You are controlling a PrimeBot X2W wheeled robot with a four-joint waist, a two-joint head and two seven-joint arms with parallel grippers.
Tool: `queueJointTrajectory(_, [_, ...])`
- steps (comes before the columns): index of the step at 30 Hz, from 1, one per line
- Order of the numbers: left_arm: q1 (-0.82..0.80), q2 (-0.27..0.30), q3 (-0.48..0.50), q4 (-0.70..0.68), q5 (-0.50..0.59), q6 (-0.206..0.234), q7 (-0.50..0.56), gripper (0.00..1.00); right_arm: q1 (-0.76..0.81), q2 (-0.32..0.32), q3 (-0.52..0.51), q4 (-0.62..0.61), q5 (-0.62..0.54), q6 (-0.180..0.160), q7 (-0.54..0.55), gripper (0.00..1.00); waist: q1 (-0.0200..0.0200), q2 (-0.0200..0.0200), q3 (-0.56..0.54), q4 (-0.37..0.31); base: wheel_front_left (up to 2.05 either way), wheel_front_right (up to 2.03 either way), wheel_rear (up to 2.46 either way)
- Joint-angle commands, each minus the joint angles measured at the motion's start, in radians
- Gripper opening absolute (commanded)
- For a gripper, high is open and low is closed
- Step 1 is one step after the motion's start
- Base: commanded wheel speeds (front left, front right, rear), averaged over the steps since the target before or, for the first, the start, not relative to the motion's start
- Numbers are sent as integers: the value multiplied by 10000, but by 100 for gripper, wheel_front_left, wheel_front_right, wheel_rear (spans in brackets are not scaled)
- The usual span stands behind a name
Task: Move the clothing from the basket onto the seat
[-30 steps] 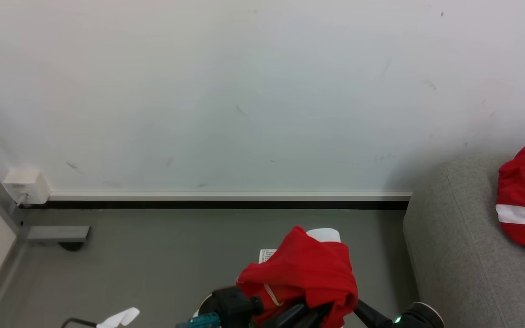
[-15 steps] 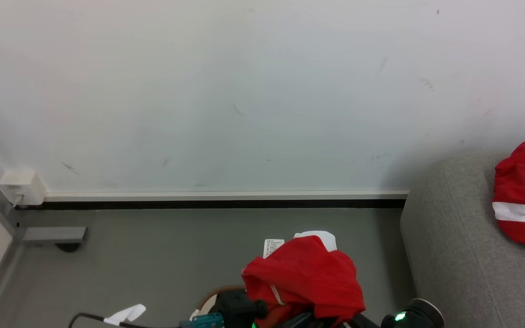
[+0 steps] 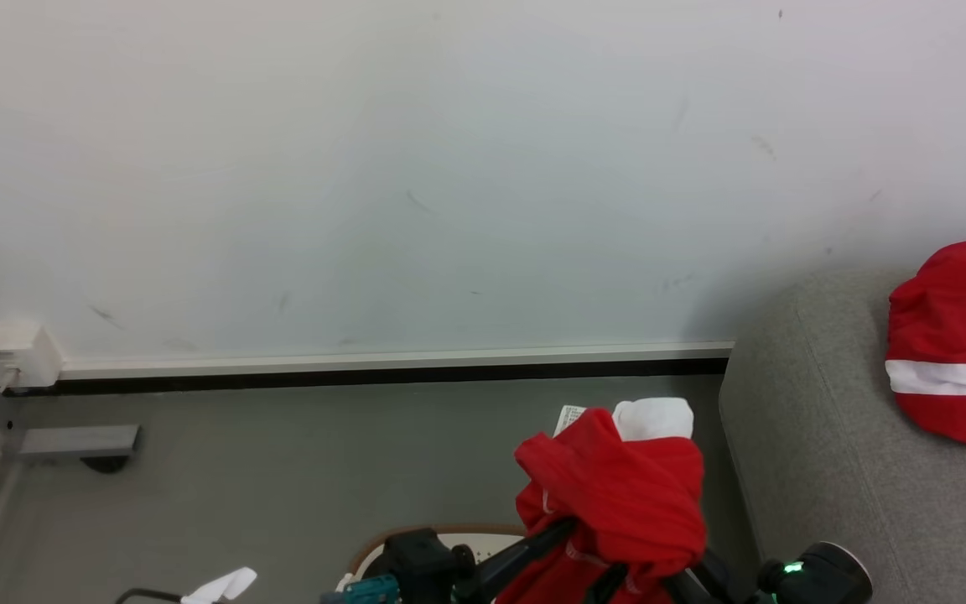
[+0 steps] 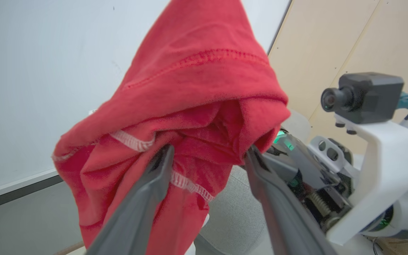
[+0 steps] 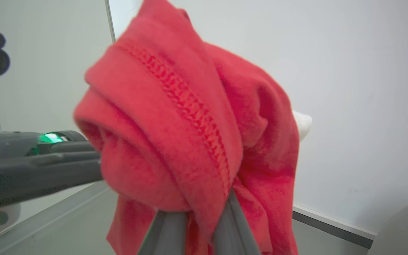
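Handover just done: L gripper (image 4: 209, 154), clamped a sec ago, now spread wide, fabric slack betw. its fingers. R gripper (image 5: 204, 212) now pinches the clothing (image 3: 617, 495). It hangs just beside the seat (image 3: 818, 470), not yet over it. R prob. carries it across.

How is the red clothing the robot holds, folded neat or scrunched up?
Scrunched up. The clothing hangs as a crumpled lump with twisted seams, pinched by the right gripper.
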Motion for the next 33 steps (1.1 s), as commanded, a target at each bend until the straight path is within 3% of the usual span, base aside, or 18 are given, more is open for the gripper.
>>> queueJointTrajectory(1, [15, 15, 34, 66, 96, 57, -80, 100, 109, -73, -177, -93, -126, 6, -4, 0, 0, 0, 25, -73, 0, 0, 0])
queueJointTrajectory(24, [-70, -250, 245, 803, 518, 22, -471, 100, 744, -38, -1795, -504, -611, 6, -3, 0, 0, 0, 431, -2515, 0, 0, 0])
queueJointTrajectory(33, [-137, -350, 200, 935, 507, -58, -505, 100, 801, -35, -2036, -546, -708, 6, -3, 0, 0, 0, 471, -2856, 0, 0, 0])
